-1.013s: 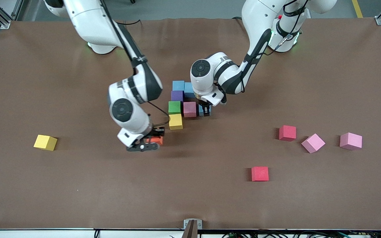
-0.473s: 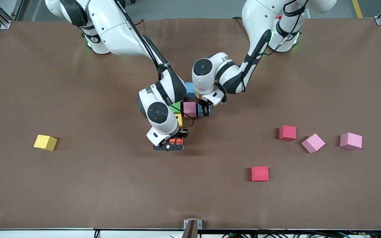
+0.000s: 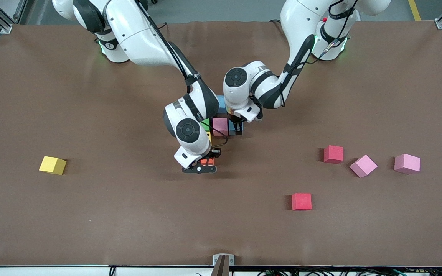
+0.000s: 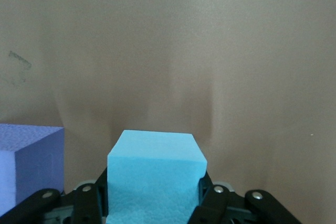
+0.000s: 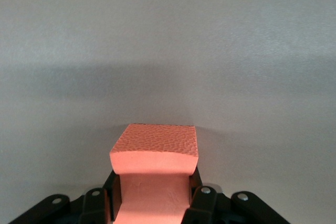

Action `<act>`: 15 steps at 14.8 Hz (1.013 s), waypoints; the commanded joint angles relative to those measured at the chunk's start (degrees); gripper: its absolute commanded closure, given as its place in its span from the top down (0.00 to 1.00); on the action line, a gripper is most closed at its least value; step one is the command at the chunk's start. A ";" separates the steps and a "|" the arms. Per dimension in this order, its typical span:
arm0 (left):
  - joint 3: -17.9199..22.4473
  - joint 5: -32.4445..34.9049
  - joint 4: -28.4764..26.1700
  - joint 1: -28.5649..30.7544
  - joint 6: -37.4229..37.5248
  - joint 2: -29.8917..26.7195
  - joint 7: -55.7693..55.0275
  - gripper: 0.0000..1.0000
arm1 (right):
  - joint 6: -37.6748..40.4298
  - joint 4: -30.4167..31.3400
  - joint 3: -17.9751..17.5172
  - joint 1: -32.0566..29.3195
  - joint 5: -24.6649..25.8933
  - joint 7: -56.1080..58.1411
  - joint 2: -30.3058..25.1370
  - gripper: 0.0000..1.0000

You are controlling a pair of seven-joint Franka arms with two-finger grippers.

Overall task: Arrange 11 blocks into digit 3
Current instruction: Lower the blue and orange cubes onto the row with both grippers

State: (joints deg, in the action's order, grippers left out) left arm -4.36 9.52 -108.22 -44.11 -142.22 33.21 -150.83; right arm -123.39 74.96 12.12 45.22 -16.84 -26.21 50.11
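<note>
On your brown table [image 3: 90, 214], the right gripper [image 3: 205, 165] is now carrying the orange block [image 3: 207, 161], pinched tight, nearer the block cluster than a second ago. Your left gripper [image 3: 238, 128] is clamping a light blue block [image 4: 155, 174] beside the pink block [image 3: 220, 126].

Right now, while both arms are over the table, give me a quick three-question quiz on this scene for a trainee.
1. Which cube does the right hand grip?
A. a green cube
B. the small matte orange foam cube
C. a purple cube
2. True or false: the left hand is shut on a small matte light blue foam cube.
3. How many small matte red foam cubes lie loose on the brown table?

Key: 1 B. 2 true. 3 two.
</note>
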 commanded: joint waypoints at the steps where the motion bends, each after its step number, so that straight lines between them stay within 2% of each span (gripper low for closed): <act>1: 0.14 1.12 -0.68 -0.36 -1.30 -0.43 -1.48 0.08 | 0.70 -0.25 -0.43 0.13 -0.21 4.05 0.60 0.19; 8: 0.14 1.12 -0.59 -0.45 -2.27 0.28 -1.74 0.08 | 2.81 0.45 -0.43 -0.31 2.60 4.94 0.25 0.20; 15: 0.14 1.12 -0.06 -0.63 -2.27 0.80 -1.74 0.10 | 4.39 0.54 -0.34 -0.31 2.87 6.17 0.07 0.20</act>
State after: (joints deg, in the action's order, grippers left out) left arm -4.36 9.52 -108.34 -44.25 -143.51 33.38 -150.90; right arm -120.37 74.48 12.08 45.20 -15.41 -20.51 50.08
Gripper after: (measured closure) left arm 0.401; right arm 0.480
